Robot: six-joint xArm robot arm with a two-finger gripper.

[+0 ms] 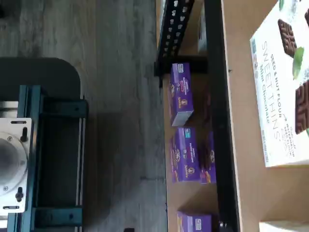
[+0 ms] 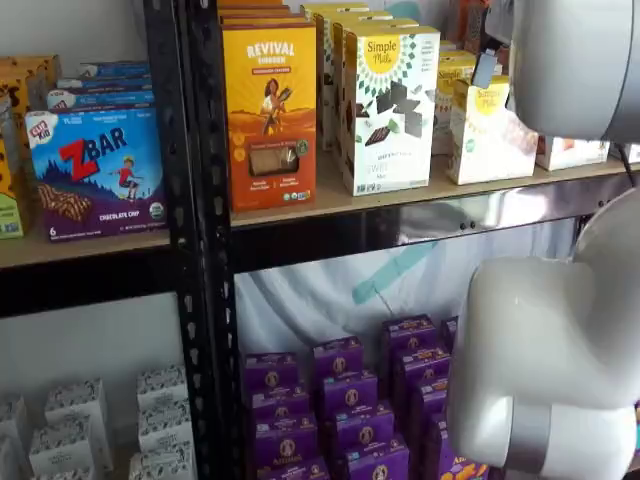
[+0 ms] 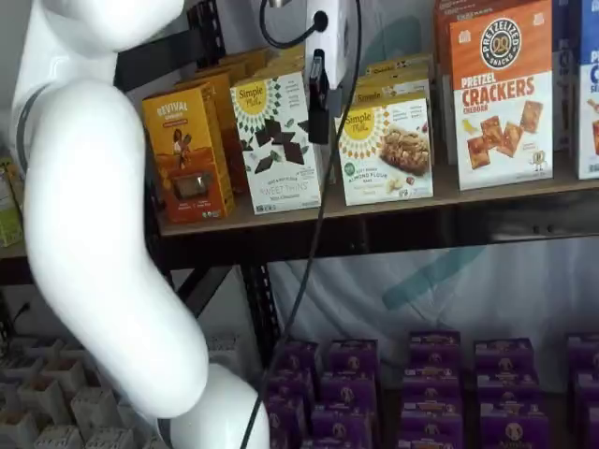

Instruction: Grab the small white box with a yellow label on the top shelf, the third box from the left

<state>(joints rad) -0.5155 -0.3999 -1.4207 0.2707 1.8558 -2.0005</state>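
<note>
The small white box (image 3: 386, 150) with a yellow round logo stands on the top shelf (image 3: 487, 198), between the tall Simple Mills box (image 3: 277, 140) and the crackers box (image 3: 501, 94). In a shelf view it (image 2: 487, 130) is partly behind the white arm. My gripper (image 3: 318, 122) hangs from above with a cable beside it. Its black fingers are in front of the gap between the Simple Mills box and the small white box, just left of the latter. The fingers show no clear gap and hold no box. The wrist view shows the Simple Mills box (image 1: 285, 92) from above.
An orange Revival box (image 2: 270, 100) stands left of the Simple Mills box (image 2: 388, 110). A blue ZBar box (image 2: 95, 170) sits on the neighbouring shelf. Several purple boxes (image 3: 430, 383) fill the lower shelf. The white arm (image 3: 94, 234) and a black upright (image 2: 195, 250) stand in front.
</note>
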